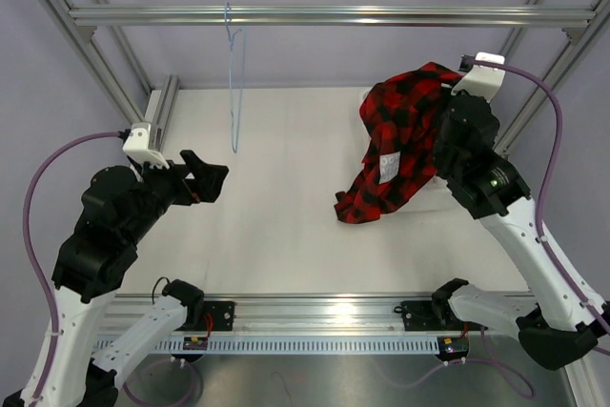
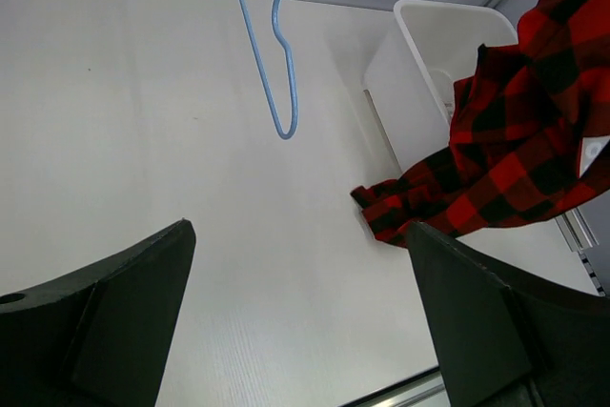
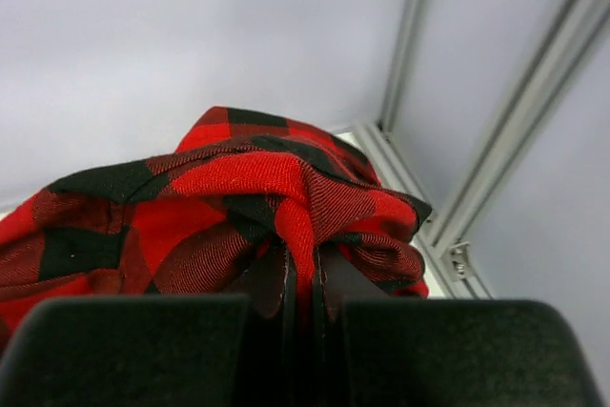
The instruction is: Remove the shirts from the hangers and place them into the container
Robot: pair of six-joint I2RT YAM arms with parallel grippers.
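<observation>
step: we judge we're carrying the shirt (image 1: 400,140) over to the tub (image 2: 431,52); hanger (image 1: 233,83) is bare on the top bar (image 1: 334,16).
how-to: we'd lift high enough that the trailing hem clears the tub rim, centre over the opening, then let go; hem now drapes to the table (image 1: 276,226) beside the tub.
right gripper (image 3: 303,278): jaws pinched tight on a fold of shirt, cloth bunched btwn them.
left gripper (image 2: 300,312): jaws wide, nothing held, hovering over the table, well apart from hanger & shirt.
</observation>
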